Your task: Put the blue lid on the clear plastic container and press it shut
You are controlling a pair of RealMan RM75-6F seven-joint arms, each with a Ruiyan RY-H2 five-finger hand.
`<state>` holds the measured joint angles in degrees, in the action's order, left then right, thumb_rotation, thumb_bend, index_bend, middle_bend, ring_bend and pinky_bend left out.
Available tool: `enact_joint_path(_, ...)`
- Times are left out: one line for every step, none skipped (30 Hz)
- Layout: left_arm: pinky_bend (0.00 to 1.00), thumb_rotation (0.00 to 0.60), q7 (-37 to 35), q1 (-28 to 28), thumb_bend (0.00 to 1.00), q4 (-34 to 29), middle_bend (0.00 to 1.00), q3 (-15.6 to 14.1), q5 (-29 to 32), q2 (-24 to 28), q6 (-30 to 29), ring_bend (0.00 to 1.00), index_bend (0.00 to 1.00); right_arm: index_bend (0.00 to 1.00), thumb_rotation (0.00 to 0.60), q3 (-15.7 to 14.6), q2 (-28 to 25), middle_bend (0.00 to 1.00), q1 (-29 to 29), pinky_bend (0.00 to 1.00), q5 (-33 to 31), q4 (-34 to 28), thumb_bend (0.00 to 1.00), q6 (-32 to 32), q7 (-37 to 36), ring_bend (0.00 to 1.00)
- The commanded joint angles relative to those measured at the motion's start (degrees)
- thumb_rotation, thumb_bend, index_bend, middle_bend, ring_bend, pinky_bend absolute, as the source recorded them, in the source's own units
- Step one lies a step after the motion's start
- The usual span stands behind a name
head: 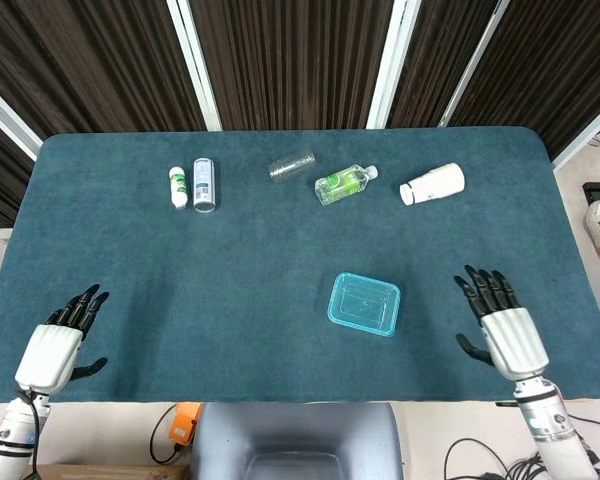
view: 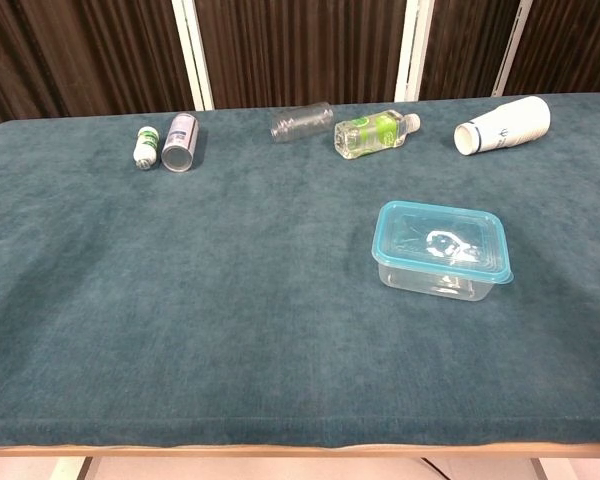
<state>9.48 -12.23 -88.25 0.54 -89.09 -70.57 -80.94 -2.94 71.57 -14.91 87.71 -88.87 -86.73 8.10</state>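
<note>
The table (head: 130, 260), covered in dark teal cloth, fills most of both views. Behind it, a wall of dark slatted panels (head: 280, 60) divided by white posts is seen.

The right hand (head: 502, 328) is seen only in the head view, at the near right edge of the table, palm down with its dark fingers (head: 485, 287) spread apart and nothing held in it. The left hand (head: 57, 342) is likewise shown only in the head view, at the near left edge, fingers apart and empty.

The clear plastic container (view: 440, 252) is placed to the left of the right hand, well apart from it and a little further from the robot. The blue lid (view: 442, 238) is seated on top of the container, its rim overhanging the walls all round; whether it is fully pressed shut cannot be told.

Far beyond the right hand, near the back edge, a white cylindrical container (head: 432, 184) is laid on its side. Further left along the back, a clear bottle with a green label (head: 345, 184) is laid on its side, and beside that an empty clear bottle (head: 292, 165) is also laid down.

Far beyond the left hand, a silver can (head: 203, 184) is laid on its side, and just beside it, on the side nearer that hand, a small white bottle with a green label (head: 178, 186) is laid down.
</note>
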Motion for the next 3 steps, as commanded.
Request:
enact_joint_path(0.34,0.600,0.3,0.0,0.42,0.0,0.04,0.0,0.3,-0.1,0.2,0.14,0.09,0.03,0.600,0.6,0.1,0.08,0.8,0.12,-0.7,1.1,0.40,0.5,-1.7,0.05)
enact_joint_path(0.34,0.600,0.4,0.1,0.42,-0.1,0.04,0.1,0.5,0.0,0.3,0.13,0.09,0.03,0.600,0.7,-0.1,0.08,0.6,0.12,-0.7,1.1,0.40,1.2,-2.0,0.05)
enact_joint_path(0.34,0.600,0.5,0.1,0.42,-0.1,0.04,0.1,0.6,0.0,0.3,0.13,0.09,0.03,0.600,0.8,-0.2,0.08,0.6,0.12,-0.7,1.0,0.40,1.6,-2.2,0.05)
